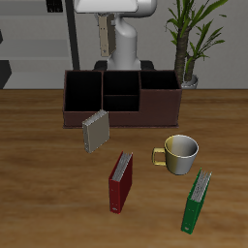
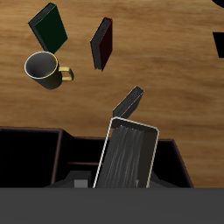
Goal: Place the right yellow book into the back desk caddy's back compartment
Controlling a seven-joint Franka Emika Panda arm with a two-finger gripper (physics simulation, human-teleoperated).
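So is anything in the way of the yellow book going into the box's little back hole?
Nothing visible. The thin yellowish-grey book hangs right over the dark brown caddy box, and its small black-lined back compartment looks empty.

you won't find any readable text, label, brand, number or sign in either view. the covers of the red book [image 1: 120, 182], the green book [image 1: 197, 201] and the yellowish-grey book [image 1: 95, 131] are plain, the mug [image 1: 180, 155] bears no print, and the desk caddy [image 1: 121, 114] has bare dark walls.
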